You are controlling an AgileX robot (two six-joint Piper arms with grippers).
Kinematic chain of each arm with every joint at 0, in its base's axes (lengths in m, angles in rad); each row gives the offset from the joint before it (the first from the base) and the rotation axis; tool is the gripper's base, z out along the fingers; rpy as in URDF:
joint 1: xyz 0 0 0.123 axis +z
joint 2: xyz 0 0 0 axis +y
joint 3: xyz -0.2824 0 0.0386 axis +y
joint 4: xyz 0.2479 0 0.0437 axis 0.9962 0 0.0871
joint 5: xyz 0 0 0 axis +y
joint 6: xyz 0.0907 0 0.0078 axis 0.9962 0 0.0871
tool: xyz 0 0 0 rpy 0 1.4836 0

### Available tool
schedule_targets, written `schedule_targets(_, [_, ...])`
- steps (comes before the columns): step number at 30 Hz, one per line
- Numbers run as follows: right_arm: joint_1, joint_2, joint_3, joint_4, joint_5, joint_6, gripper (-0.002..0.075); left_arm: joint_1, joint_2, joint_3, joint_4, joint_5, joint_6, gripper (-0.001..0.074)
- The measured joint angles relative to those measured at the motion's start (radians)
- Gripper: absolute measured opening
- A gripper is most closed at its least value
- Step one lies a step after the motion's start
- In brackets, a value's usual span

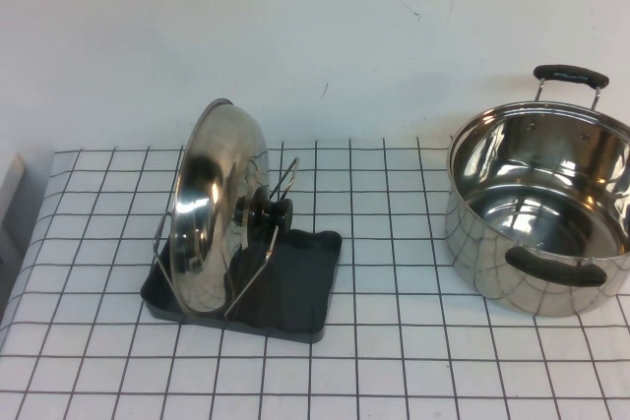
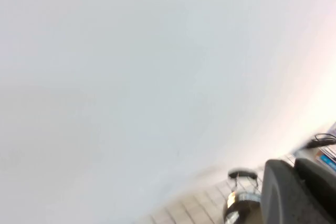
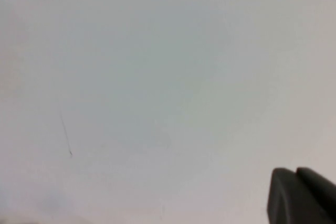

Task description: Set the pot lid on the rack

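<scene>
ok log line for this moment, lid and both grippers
pot lid: standing on edge in rack | pot: apart, robot's right | left gripper: raised, off the table | right gripper: raised, faces wall

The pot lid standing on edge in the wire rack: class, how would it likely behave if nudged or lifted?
The pot lid looks rigid polished steel, so probably stiff and slippery. Standing on edge in the rack, it could tip or roll if nudged. Its knob seems the surest hold. Left gripper and right gripper are away from it.
</scene>
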Motion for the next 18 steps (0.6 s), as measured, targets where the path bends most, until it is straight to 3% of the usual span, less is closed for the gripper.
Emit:
schedule_targets(3, [0.0,0.0,-0.058,0.19,0.122,-0.257,-0.0001,0.0,-0.047,-0.1,0.0,-0.007,0.021,0.0006])
schedule_targets(7, [0.0,0.019,-0.141,0.398,0.417,-0.635,-0.0001,0.011,-0.126,-0.184,0.0,0.063,0.087,0.0002])
schedule_targets(12, [0.0,0.027,-0.204,0.457,0.767,-0.822,-0.0001,0.125,-0.196,-0.205,0.0,0.232,0.188,0.0])
schedule_targets(18, [0.0,-0.012,-0.234,0.571,0.833,-0.935,-0.0001,0.334,-0.202,-0.167,0.0,0.273,0.152,0.0])
